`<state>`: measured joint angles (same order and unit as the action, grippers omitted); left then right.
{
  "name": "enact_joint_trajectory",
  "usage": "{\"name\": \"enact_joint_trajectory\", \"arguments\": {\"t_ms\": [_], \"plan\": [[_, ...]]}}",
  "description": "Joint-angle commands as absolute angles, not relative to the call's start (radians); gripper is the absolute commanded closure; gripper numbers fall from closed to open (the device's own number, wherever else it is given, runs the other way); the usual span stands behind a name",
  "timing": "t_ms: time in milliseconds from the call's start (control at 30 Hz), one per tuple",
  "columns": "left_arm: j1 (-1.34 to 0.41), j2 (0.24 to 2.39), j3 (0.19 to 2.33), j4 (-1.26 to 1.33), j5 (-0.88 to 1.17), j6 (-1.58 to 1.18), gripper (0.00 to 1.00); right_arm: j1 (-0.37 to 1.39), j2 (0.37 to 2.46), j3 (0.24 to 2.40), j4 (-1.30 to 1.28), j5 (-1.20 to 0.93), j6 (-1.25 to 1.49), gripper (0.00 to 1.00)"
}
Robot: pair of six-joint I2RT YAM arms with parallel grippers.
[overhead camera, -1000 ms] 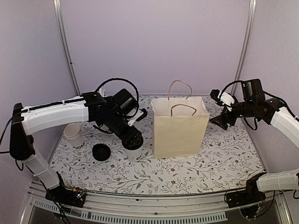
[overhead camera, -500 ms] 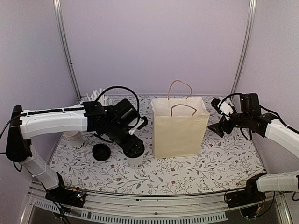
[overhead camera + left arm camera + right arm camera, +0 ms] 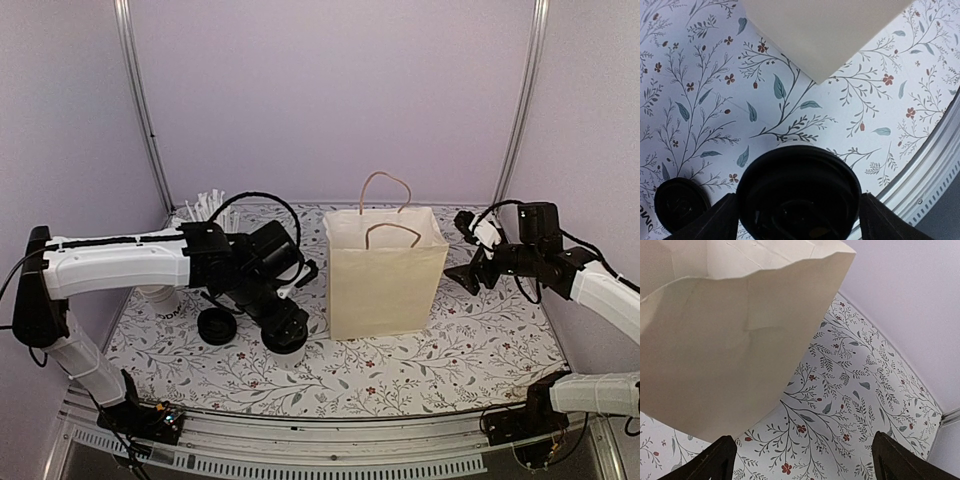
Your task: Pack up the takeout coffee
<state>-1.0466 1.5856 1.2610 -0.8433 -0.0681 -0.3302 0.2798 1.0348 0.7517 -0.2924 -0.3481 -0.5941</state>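
Observation:
The takeout coffee [image 3: 797, 195] stands on the floral table, its round black lid filling the space between my left gripper's fingers [image 3: 722, 220]. My left gripper [image 3: 285, 335] hangs straight over the cup and partly hides it in the top view. The jaws are open and sit close to each side of the lid. The cream paper bag [image 3: 385, 285] stands upright just right of the cup, its corner [image 3: 825, 35] showing in the left wrist view. My right gripper [image 3: 470, 270] hovers open and holding nothing beside the bag's right wall [image 3: 715, 350].
A loose black lid [image 3: 217, 326] lies left of the coffee. Lidless stacked white cups [image 3: 160, 295] stand further left, and a cup of white sticks [image 3: 205, 208] sits at the back left. The table's metal front rail [image 3: 935, 165] runs close by the cup.
My left arm shifted forward and down with the cup, and its jaws have widened around the lid. My right gripper dropped slightly and stays near the bag's right side.

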Motion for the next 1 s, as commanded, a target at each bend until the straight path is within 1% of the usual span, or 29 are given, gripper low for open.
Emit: {"name": "enact_joint_trajectory", "arguments": {"t_ms": [0, 33, 67, 267, 500, 567, 633, 667, 700, 767, 800, 867, 933, 967], "plan": [[-1.065, 1.593, 1.293, -0.886, -0.084, -0.339, 0.07, 0.271, 1.011, 0.733, -0.275, -0.375, -0.586, 0.02], [-1.065, 1.591, 1.309, -0.894, -0.092, -0.339, 0.01, 0.267, 1.008, 0.731, -0.275, -0.381, -0.586, 0.02], [-1.065, 1.586, 1.328, -0.906, -0.098, -0.338, 0.01, 0.263, 1.006, 0.729, -0.276, -0.385, -0.585, 0.02], [-1.067, 1.497, 1.464, -0.952, -0.172, -0.315, 0.00, 0.249, 0.995, 0.719, -0.274, -0.397, -0.584, 0.02], [-1.067, 1.352, 1.515, -0.936, -0.263, -0.230, 0.00, 0.248, 0.997, 0.718, -0.273, -0.408, -0.586, 0.02], [-1.065, 1.343, 1.540, -0.960, -0.359, -0.237, 0.00, 0.248, 0.998, 0.718, -0.273, -0.411, -0.587, 0.02], [-1.058, 1.339, 1.529, -1.002, -0.549, -0.280, 0.00, 0.248, 1.000, 0.718, -0.273, -0.413, -0.589, 0.02], [-1.048, 1.340, 1.516, -1.019, -0.605, -0.288, 0.00, 0.248, 1.000, 0.718, -0.273, -0.414, -0.588, 0.02], [-1.040, 1.345, 1.495, -1.025, -0.632, -0.243, 0.00, 0.248, 1.000, 0.717, -0.273, -0.416, -0.589, 0.02], [-1.034, 1.378, 1.493, -1.076, -0.662, -0.239, 0.00, 0.247, 1.001, 0.716, -0.273, -0.420, -0.590, 0.02], [-1.028, 1.396, 1.504, -1.090, -0.607, -0.217, 0.00, 0.247, 1.002, 0.715, -0.273, -0.423, -0.590, 0.02], [-1.024, 1.427, 1.532, -1.107, -0.427, -0.186, 0.00, 0.248, 1.003, 0.713, -0.274, -0.430, -0.590, 0.02], [-1.016, 1.463, 1.556, -1.125, -0.204, -0.161, 0.08, 0.248, 1.008, 0.712, -0.276, -0.434, -0.592, 0.02], [-1.000, 1.489, 1.571, -1.146, -0.147, -0.171, 0.12, 0.248, 1.010, 0.712, -0.276, -0.434, -0.593, 0.02]]}}
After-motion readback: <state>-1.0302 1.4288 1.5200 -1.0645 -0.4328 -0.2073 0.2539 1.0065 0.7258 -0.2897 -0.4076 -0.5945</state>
